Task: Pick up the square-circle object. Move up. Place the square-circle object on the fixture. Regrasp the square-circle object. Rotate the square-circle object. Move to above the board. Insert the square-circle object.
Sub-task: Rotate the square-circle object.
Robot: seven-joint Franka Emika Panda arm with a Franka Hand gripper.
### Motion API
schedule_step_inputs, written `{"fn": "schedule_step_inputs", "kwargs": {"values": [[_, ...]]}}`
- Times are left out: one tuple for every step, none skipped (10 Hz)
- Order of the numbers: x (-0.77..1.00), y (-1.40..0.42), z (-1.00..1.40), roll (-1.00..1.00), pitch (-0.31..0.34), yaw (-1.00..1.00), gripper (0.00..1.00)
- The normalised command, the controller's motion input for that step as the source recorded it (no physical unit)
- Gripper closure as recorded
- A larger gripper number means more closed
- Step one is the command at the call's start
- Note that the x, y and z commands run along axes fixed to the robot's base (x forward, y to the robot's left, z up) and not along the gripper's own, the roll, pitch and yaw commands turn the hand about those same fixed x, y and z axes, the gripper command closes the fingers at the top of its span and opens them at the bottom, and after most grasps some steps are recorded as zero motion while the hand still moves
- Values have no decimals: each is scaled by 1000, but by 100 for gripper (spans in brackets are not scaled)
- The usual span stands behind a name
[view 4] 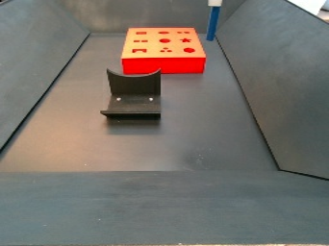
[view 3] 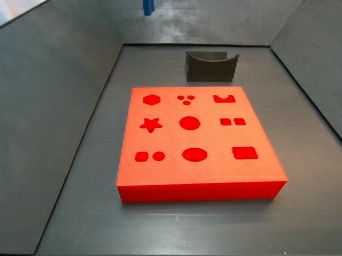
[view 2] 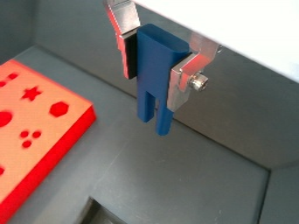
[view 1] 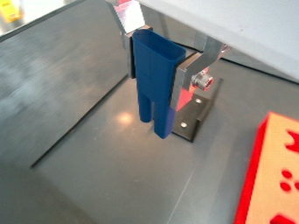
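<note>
Both wrist views show gripper [view 2: 158,61] clamped on square-circle object [view 2: 152,83], raised well off the floor, so pickup looks done; fixture [view 3: 210,66] placing, regrasp, board [view 3: 197,140] insertion remain.

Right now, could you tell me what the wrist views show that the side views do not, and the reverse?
Only the wrist views show the grasp: the gripper has its jaws shut on the square-circle object, which hangs upright with its two prongs pointing down, clear of the floor. Only the side views show the whole fixture, standing empty and apart from the board, and the board's whole pattern of holes. Both kinds of view show the blue square-circle object raised in the air, though a side view catches only its lower tip, and both show at least part of the red board.
</note>
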Motion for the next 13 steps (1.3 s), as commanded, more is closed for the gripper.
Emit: {"fn": "schedule_step_inputs", "kwargs": {"values": [[6,15,1,-58,41,-1000,100],[6,15,1,-64,45,-1000,100],[6,16,2,-75,51,-1000,100],[7,16,2,-85,58,-1000,100],[8,16,3,-103,71,-1000,100],[9,16,4,-123,84,-1000,100],[0,0,0,-43,29,-1000,100],[1,0,1,-45,30,-1000,100],[2,2,2,-50,33,-1000,100],[1,6,2,-54,36,-1000,100],[2,9,2,-61,41,-1000,100],[2,10,3,-66,44,-1000,100],[3,11,3,-76,51,-1000,100]]}}
